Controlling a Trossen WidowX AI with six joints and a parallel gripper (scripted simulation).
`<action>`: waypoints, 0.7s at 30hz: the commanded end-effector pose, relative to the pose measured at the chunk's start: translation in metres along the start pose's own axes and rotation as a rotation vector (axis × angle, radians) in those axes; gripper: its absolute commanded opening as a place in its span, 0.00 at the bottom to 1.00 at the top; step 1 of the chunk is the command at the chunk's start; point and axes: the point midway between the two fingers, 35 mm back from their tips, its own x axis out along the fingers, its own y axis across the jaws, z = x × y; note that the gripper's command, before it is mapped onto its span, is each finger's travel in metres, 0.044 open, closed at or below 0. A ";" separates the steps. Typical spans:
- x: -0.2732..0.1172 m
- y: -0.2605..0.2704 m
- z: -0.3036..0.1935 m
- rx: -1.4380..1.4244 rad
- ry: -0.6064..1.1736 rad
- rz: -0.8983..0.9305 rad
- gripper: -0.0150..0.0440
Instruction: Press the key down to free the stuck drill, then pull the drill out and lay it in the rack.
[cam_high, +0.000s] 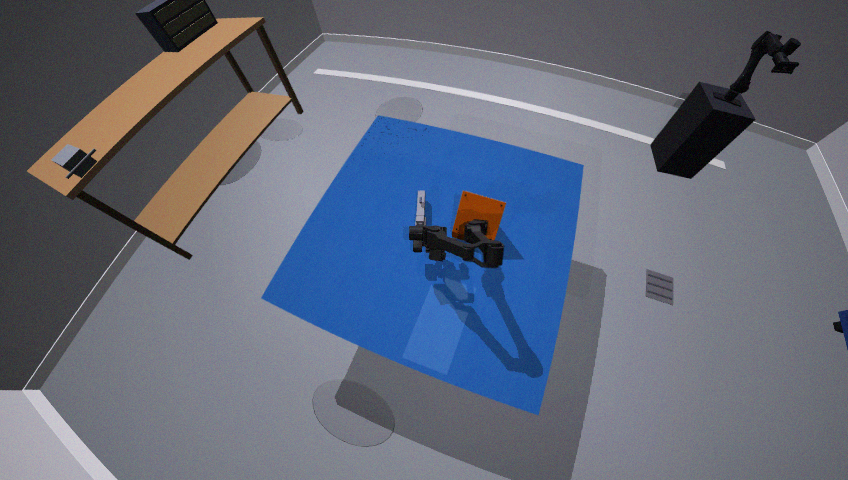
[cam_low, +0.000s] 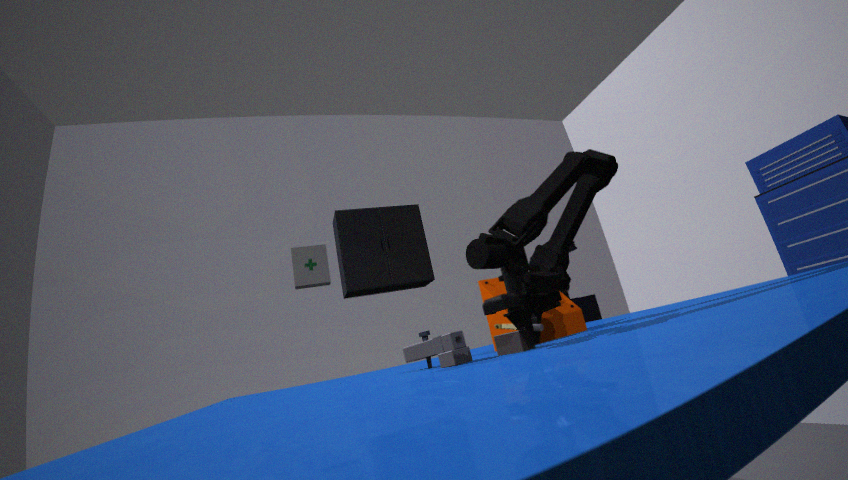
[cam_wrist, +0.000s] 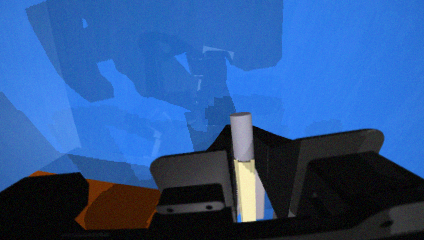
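Left of the end effector (cam_high: 418, 240) (cam_low: 526, 334) (cam_wrist: 246, 170), we see a smooth, grey, blocky fixture (cam_high: 420, 208) (cam_low: 429, 347) on the blue bench (cam_high: 357, 249) (cam_low: 416, 416) (cam_wrist: 350, 60). Our fingers grip the drill (cam_low: 505, 326) (cam_wrist: 242, 137), a slim cylinder, matt grey and pale yellow; beside them stands flat-faced orange housing (cam_low: 565, 321).

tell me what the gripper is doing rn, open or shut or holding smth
Gripper: closed on the drill, its grey and pale-yellow shaft between the fingers.
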 end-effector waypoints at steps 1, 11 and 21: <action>0.004 0.004 -0.005 -0.006 0.013 0.013 0.25; 0.004 0.004 -0.005 -0.006 0.013 0.013 0.25; 0.000 0.000 0.000 0.000 0.000 0.000 0.52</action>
